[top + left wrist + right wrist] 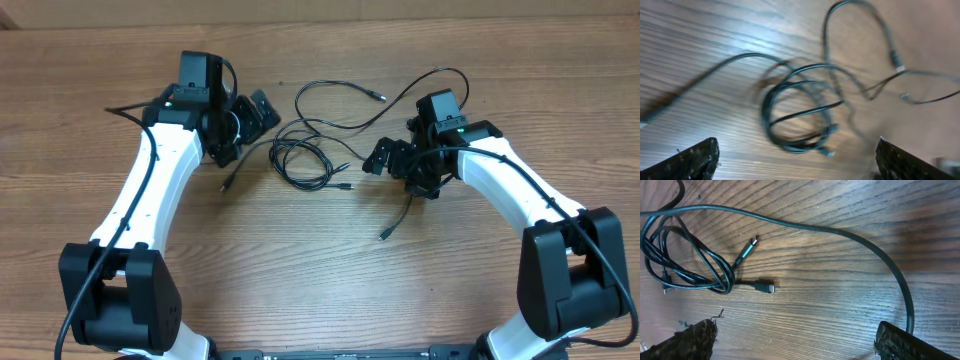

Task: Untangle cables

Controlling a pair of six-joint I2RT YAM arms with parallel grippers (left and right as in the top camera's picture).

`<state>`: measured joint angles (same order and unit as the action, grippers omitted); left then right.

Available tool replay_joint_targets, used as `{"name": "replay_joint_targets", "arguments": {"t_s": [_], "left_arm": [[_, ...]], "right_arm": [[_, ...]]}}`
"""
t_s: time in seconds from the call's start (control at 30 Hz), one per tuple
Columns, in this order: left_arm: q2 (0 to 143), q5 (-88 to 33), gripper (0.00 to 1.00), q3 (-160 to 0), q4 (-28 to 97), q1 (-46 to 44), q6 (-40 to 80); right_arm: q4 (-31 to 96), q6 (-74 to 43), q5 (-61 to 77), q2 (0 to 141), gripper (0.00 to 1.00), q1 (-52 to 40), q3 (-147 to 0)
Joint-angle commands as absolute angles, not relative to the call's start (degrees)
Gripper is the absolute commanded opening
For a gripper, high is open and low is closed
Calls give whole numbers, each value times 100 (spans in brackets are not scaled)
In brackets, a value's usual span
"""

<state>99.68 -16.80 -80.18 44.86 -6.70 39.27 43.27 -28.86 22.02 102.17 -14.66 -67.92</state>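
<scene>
The cables (305, 163) lie coiled on the bench (300, 270) between the arms. The left end effector (795, 157), wide open and empty, has the coil straight ahead at 12 o'clock. The right end effector (795, 340), also wide and empty, has it at 10 o'clock.

You have the cables (765, 112) lying on the table (310, 270) between the two arms, with the coiled part in the middle and loose strands running behind it toward the far edge. The left fingers (692, 161) sit just left of the coil. The right fingers (690, 342) sit just right of it, near two plug tips (765, 287), and one more strand trails in front of the right arm.
</scene>
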Motion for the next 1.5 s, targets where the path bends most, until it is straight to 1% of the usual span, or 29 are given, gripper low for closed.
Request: {"name": "replay_joint_targets", "arguments": {"t_s": [0.0,0.2,0.33,0.43,0.53,0.57,0.63,0.67,0.73,0.9,1.13,1.37,1.47], "left_arm": [[9911,-1004,100,-8097,4729,-854,3022],[9911,-639,100,-7907,4731,-1190,3159],[9913,-440,100,-7634,4609,-1374,3837],[9913,23,100,-7194,4576,-1579,4737],[9913,38,100,-6810,4222,-1710,4853],[9913,45,98,-6731,4139,-1739,4853],[9913,40,88,-6582,3983,-1800,5000],[9913,47,84,-6436,3822,-1841,5227],[9913,40,85,-6265,3553,-1872,5408],[9913,19,86,-6082,3227,-1896,5664],[9983,152,86,-6082,2904,-1896,5664],[10604,132,87,-6082,2630,-1940,5662],[10910,-119,80,-6082,2635,-1979,5662]], "right_arm": [[4274,-2873,2145,10224,100,-1446,-6744],[4274,-2875,2147,10224,100,-1448,-6744],[4272,-2875,2147,10224,100,-1448,-6744],[4298,-2875,2147,10224,100,-1448,-6744],[4311,-2875,2147,10224,100,-1448,-6744],[4311,-2875,2147,10224,100,-1448,-6744],[4311,-2875,2147,10224,100,-1448,-6744],[4311,-2875,2147,10224,100,-1452,-6744],[4313,-2875,2147,10224,100,-1452,-6744],[4329,-2875,2150,10224,100,-1455,-6744],[4313,-2875,2147,10224,100,-1457,-6744],[4316,-2875,2150,10224,100,-1457,-6744],[4318,-2875,2150,10224,100,-1457,-6744]]}}
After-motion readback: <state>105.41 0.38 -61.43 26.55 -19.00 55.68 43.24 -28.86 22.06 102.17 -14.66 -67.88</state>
